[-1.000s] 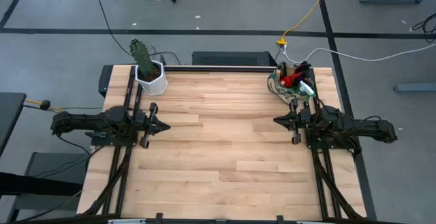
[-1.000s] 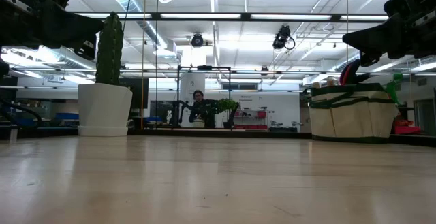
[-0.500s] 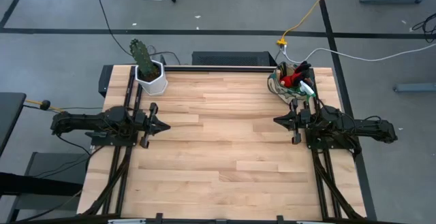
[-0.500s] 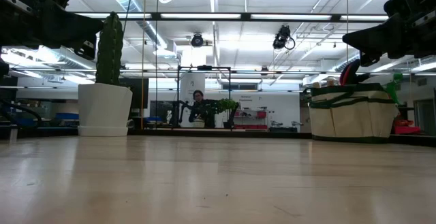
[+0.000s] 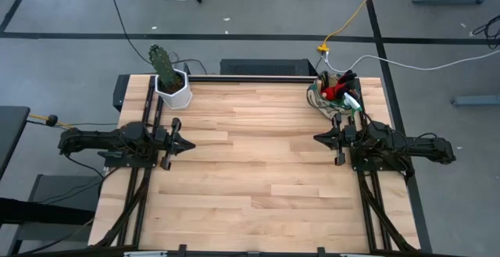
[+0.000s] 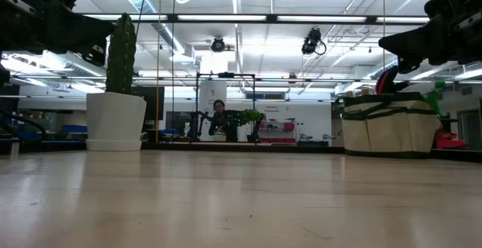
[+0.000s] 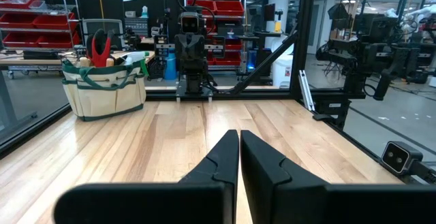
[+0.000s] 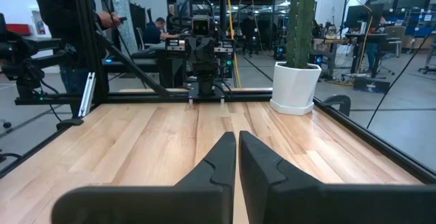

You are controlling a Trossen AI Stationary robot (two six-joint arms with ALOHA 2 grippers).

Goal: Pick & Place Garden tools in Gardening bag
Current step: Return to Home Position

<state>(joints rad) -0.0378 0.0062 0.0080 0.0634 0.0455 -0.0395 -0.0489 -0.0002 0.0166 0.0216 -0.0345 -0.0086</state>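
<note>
Worktop: pale wood planks, spanning between both grippers.
Gardening bag: far right corner, just beyond the right gripper; garden tools stick out of its top.
Pot with cactus: far left corner, beyond the left gripper.
Left gripper: at the left edge, fingers pressed together, holding nothing.
Right gripper: at the right edge, fingers pressed together, holding nothing.

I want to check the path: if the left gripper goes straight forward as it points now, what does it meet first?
Probably the right gripper, facing it across the bare table. The shut left gripper points at the opposite arm; the gardening bag stands off to one side.
</note>
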